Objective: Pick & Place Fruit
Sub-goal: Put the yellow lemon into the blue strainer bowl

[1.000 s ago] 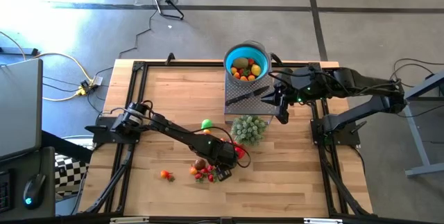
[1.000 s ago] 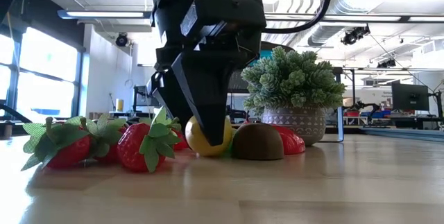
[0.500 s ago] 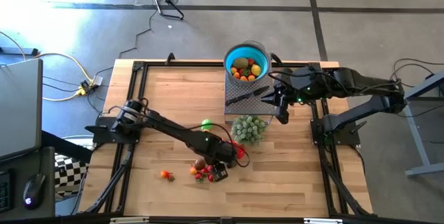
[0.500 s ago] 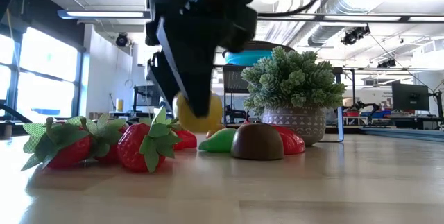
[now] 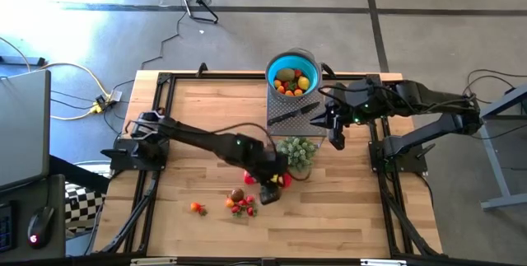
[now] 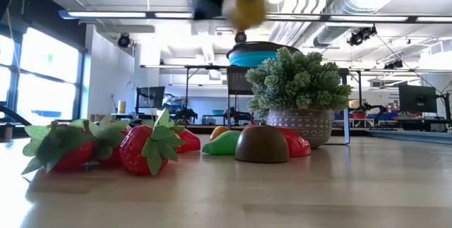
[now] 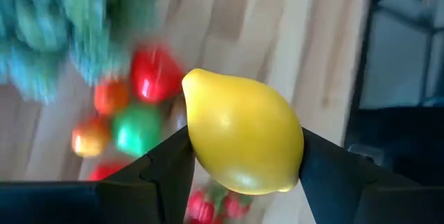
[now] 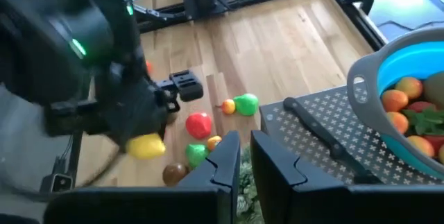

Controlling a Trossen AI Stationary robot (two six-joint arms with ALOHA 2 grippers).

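Above the pale wooden desk (image 5: 206,109), the left gripper (image 7: 239,165), fingers gripping a smooth yellow plastic lemon (image 7: 241,141), is needing a level, pot-plant-clearing carry to the round blue bowl (image 5: 272,67), while the right gripper (image 5: 336,138) is waiting nearby, fingers closed.

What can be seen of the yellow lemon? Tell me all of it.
The lemon is a smooth, glossy yellow toy fruit, oval with a small nub at one end. It is clamped between the two dark fingers of the left gripper, one pressing on each side, and hangs in the air well above the wooden table and the fruit left on it. Nothing else touches it.
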